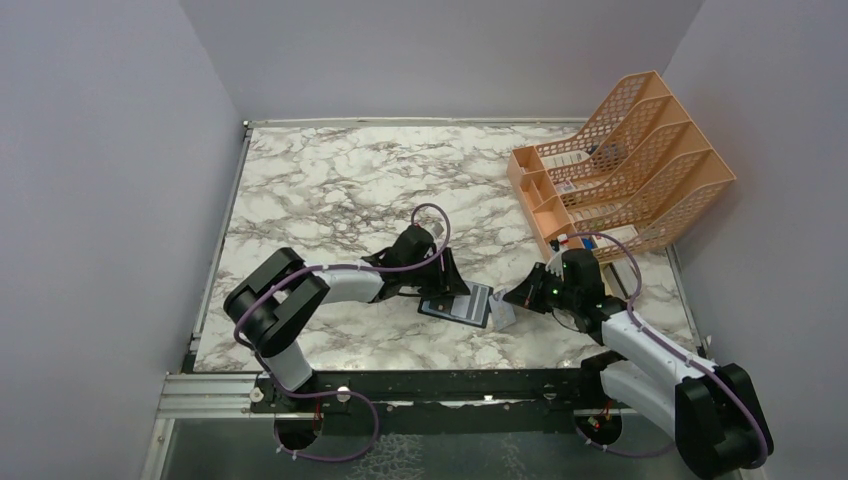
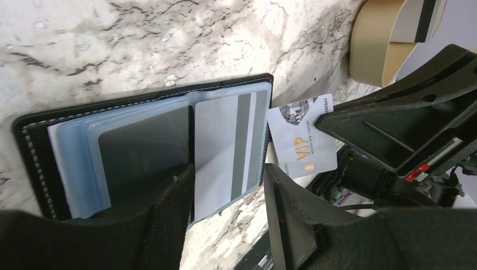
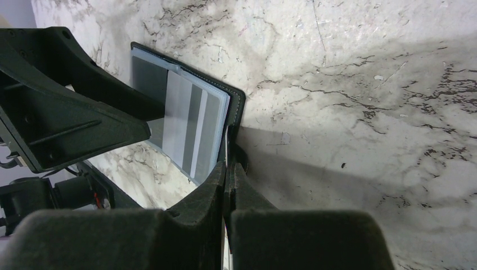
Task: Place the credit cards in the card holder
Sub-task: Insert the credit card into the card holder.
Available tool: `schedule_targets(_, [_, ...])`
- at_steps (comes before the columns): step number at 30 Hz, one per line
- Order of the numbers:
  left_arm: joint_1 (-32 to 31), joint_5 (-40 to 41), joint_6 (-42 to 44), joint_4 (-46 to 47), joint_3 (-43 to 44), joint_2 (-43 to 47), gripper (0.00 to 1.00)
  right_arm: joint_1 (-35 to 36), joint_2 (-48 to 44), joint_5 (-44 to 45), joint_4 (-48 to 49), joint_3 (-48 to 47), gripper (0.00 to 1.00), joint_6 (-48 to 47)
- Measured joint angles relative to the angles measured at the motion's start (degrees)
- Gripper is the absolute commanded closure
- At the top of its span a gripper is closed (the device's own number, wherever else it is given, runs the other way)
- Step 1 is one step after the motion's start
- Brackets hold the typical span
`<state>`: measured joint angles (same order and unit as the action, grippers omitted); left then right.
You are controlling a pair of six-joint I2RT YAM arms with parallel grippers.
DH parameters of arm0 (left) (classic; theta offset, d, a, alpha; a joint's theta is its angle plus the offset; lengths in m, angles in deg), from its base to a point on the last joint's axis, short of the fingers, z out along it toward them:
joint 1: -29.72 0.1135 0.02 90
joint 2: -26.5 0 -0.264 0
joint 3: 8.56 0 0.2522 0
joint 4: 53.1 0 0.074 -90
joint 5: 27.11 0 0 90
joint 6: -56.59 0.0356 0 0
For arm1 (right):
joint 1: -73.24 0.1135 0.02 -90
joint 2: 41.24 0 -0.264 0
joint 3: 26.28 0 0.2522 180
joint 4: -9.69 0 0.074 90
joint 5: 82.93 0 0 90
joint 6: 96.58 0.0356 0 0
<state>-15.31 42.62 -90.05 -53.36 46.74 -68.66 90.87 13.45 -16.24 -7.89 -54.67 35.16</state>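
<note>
The black card holder [image 1: 452, 308] lies open on the marble table, its clear sleeves up. In the left wrist view the card holder [image 2: 140, 140] has a pale card with a grey stripe [image 2: 225, 149] in its right sleeve. My left gripper [image 1: 447, 288] is open over it; one finger [image 2: 169, 219] rests on the left page. My right gripper [image 1: 512, 300] is shut on a whitish VIP credit card [image 2: 304, 140], held on edge just beside the holder's right edge. In the right wrist view only the card's thin edge [image 3: 226, 147] shows above my shut fingers.
An orange mesh file rack [image 1: 625, 165] with white boxes stands at the back right. Part of the rack shows beyond the right gripper in the left wrist view. The table's front edge rail [image 1: 420, 385] runs close below both grippers.
</note>
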Motion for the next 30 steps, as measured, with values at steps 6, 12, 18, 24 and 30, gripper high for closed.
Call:
schedule_targets(6, [-1.3, -0.5, -0.1, 1.1, 0.5, -1.3, 0.53, 0.0, -0.2, 0.0, 0.0, 0.2, 0.99, 0.0])
schedule_targets(12, [-2.5, -0.7, -0.6, 1.1, 0.8, -1.5, 0.57, 0.0, -0.3, -0.1, 0.4, 0.7, 0.99, 0.0])
schedule_targets(18, [-3.7, -0.9, -0.6, 1.3, 1.9, -2.9, 0.57, 0.0, -0.3, -0.1, 0.5, 0.7, 0.99, 0.0])
schedule_targets(24, [-3.8, -0.9, -0.6, 1.6, 2.0, -3.4, 0.54, 0.0, -0.1, -0.1, 0.7, 0.7, 0.99, 0.0])
schedule_targets(30, [-3.8, -0.9, -0.7, 1.7, 2.0, -2.8, 0.49, 0.0, -0.1, 0.0, 0.6, 0.7, 0.99, 0.0])
